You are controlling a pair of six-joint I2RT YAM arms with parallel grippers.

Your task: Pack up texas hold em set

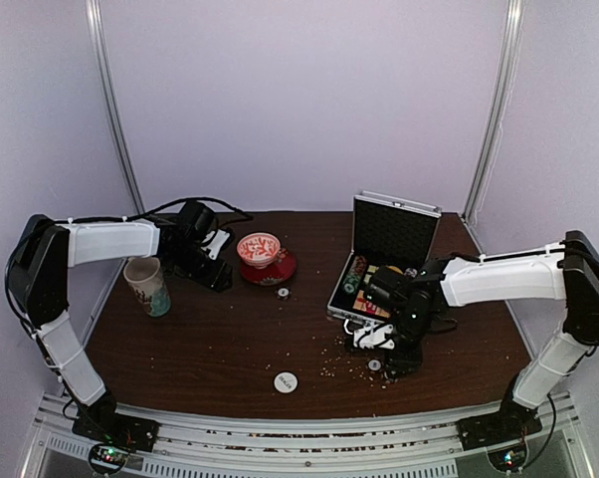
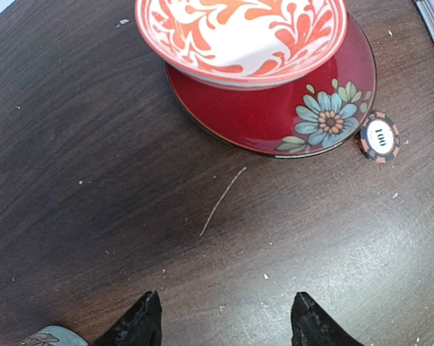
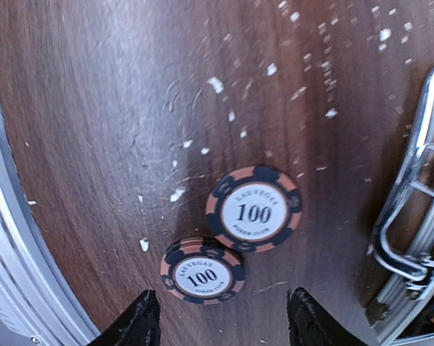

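At the far left you had the patterned paper cup (image 1: 147, 286) standing upright on the dark brown wooden tabletop (image 1: 200, 358), just beside your left arm. Your left claw (image 2: 228, 326) hovered low over bare wood, jaws spread wide with nothing between them. Ahead of it sat the red-and-white patterned bowl (image 2: 238, 36) on its red flowered saucer (image 2: 275, 115). One black-and-pink round poker chip (image 2: 379, 136) marked 100 lay flat right at the saucer's rim; whether it touched, you could not tell. Near the front edge, about mid-tabletop, the flat white disc (image 1: 286, 380) lay alone. Right of centre the small silver aluminium briefcase (image 1: 394, 231) stood open, lid upright, with a row of green-and-white chips (image 1: 354, 277) and the red-yellow card box (image 1: 371, 302) inside its black lining. Your right claw (image 3: 223, 324) pointed down at the tabletop just in front of the case, jaws apart and gripping nothing. Two more 100 chips lay loose beneath it: the farther loose chip (image 3: 254, 209) flat on the wood, and the nearer loose chip (image 3: 202, 270) meeting its edge, close to the black fingertips (image 3: 141, 324). Pale crumbs (image 3: 217, 85) were scattered around them
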